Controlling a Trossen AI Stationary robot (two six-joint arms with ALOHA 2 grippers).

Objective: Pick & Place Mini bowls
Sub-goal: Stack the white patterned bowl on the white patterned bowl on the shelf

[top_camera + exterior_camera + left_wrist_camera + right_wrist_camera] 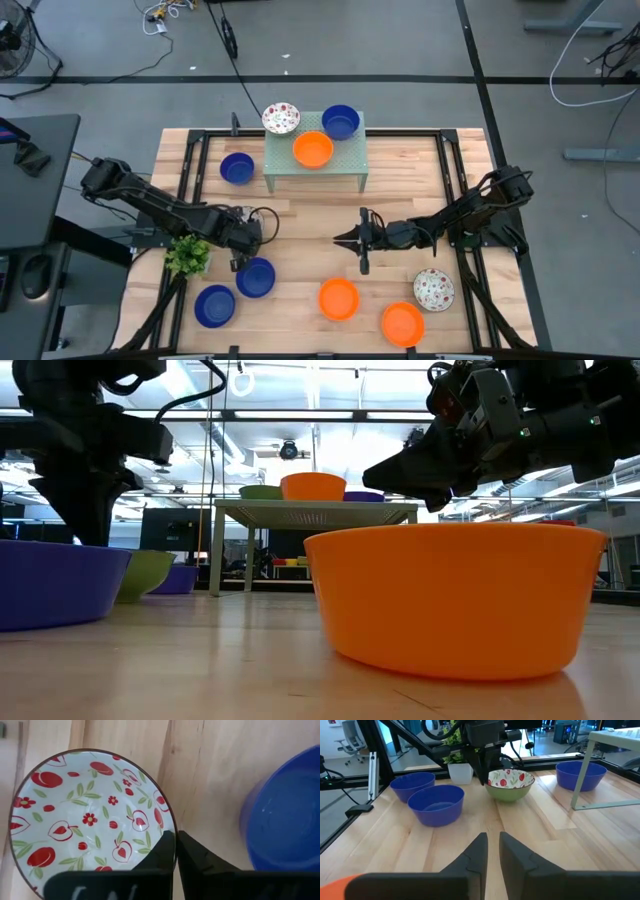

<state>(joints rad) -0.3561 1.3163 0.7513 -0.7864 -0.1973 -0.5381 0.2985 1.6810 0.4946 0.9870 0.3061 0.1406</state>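
Note:
My left gripper (176, 834) stands over the table's left part (243, 243), shut on a mini bowl that is white with red fruit and flowers inside (90, 820) and green outside (509, 792). My right gripper (493, 836) is shut and empty, held level above the table's middle (338, 240), pointing at that bowl. Two blue bowls (255, 277) (215, 305) sit near the left gripper, and another blue one (237, 168) farther off. Two orange bowls (338, 298) (402, 323) and a patterned one (433, 289) rest near the front edge. The green stand (350, 160) carries three bowls. My left gripper pinches the patterned bowl's rim (172, 827), one finger (162, 850) inside the bowl and the other (195, 855) outside. The fingers come from above, pointing down (482, 772). The bowl stays upright; whether its base rests on the table, I cannot tell.
A small leafy plant in a white pot (187, 255) stands just left of the left gripper. The stand at the far middle holds a patterned bowl (281, 118), a blue bowl (340, 122) and an orange bowl (313, 149). Bare wood (300, 225) lies between the two grippers.

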